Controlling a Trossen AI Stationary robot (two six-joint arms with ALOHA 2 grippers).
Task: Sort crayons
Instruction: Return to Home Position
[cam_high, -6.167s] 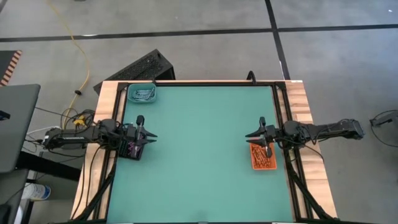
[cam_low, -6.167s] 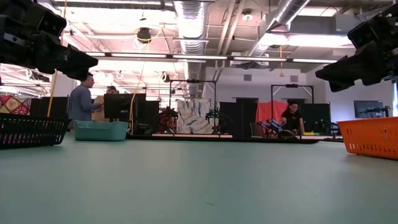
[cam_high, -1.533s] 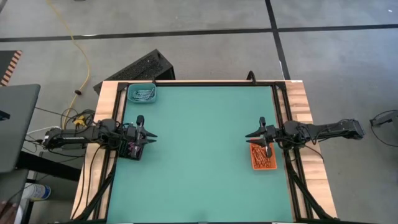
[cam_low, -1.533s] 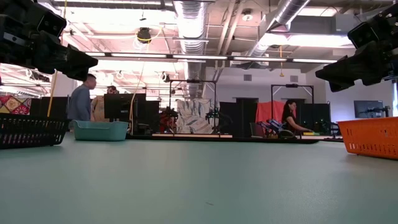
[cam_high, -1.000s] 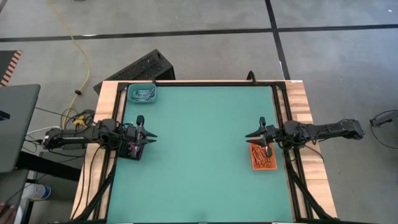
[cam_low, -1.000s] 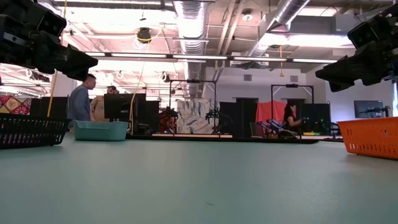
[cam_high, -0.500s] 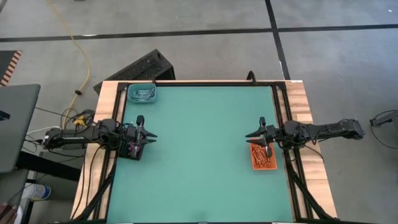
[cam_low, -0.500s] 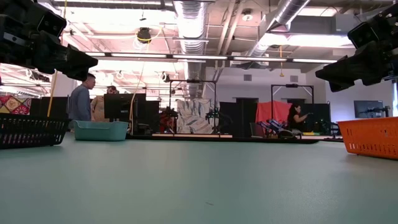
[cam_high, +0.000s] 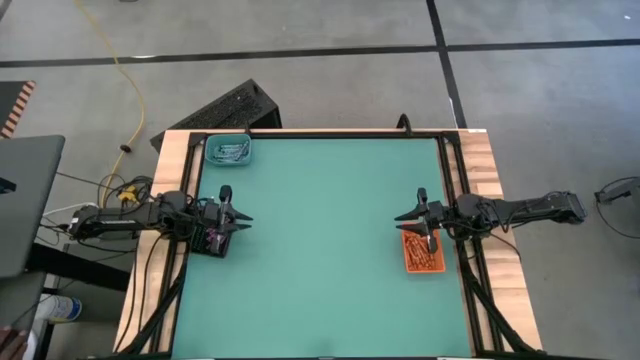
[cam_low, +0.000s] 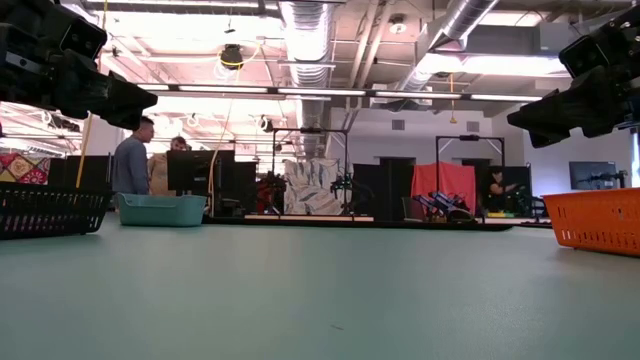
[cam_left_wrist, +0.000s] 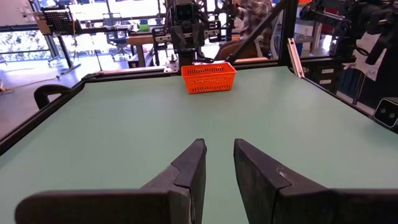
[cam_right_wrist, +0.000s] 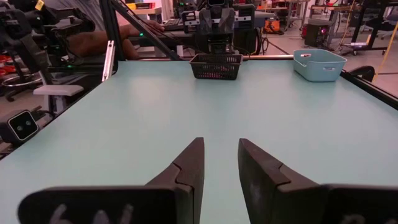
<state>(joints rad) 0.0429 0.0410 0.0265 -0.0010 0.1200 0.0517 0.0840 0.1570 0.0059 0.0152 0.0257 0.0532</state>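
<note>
We see the left gripper (cam_high: 238, 216) at the left edge of the green table mat (cam_high: 320, 230), fingers slightly apart, empty | thin purple crayons (cam_high: 212, 240) lie beneath it in the small black mesh tray (cam_high: 203, 248) | right gripper (cam_high: 405, 216) at the mat's right edge, also slightly apart and empty | thin orange-red crayons (cam_high: 424, 255) beneath it in the small orange mesh tray (cam_high: 407, 262) | pale crayons (cam_high: 230, 152) in the teal plastic tray (cam_high: 229, 161), mat's far left corner.

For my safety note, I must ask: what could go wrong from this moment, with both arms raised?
1. The left gripper hangs partly over the black mesh tray; any downward move might strike its rim.
2. The right gripper hangs over the orange mesh tray likewise and might tip it.
</note>
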